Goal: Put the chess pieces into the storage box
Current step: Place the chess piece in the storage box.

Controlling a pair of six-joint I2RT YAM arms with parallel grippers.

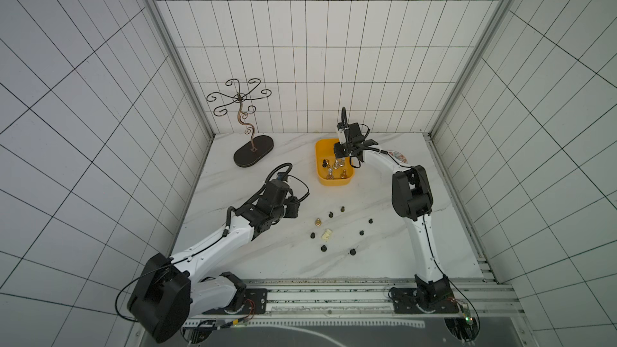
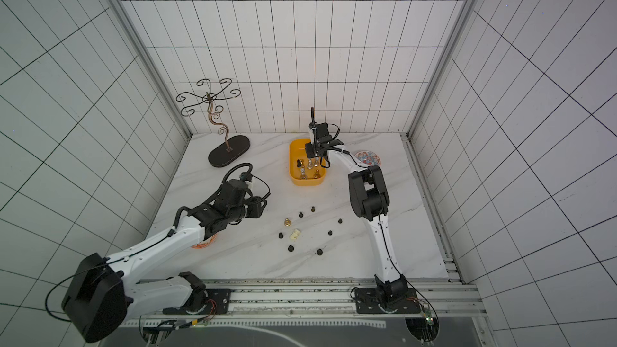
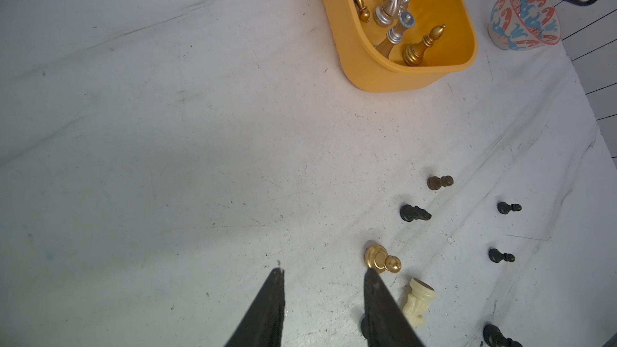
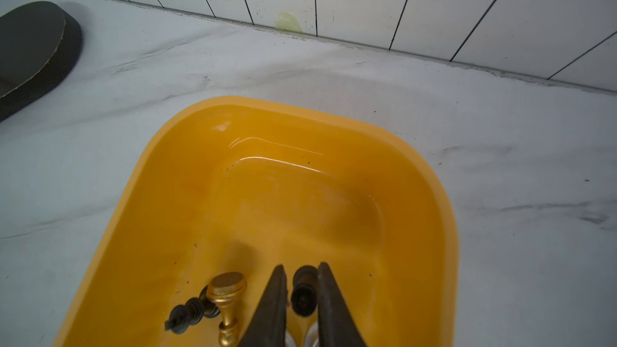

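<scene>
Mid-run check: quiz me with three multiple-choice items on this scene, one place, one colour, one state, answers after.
1. The right gripper is: A over the box; B over the bowl; C down at its base.
2. The piece between its fingers is: A gold; B black; C cream.
3. The cream piece is: A upright; B on its side; C leaning on the box.
Answers: 1 A, the box floor shows under its fingertips; 2 B, that piece is black in the right wrist view; 3 B, it lies flat, base facing sideways.
</scene>
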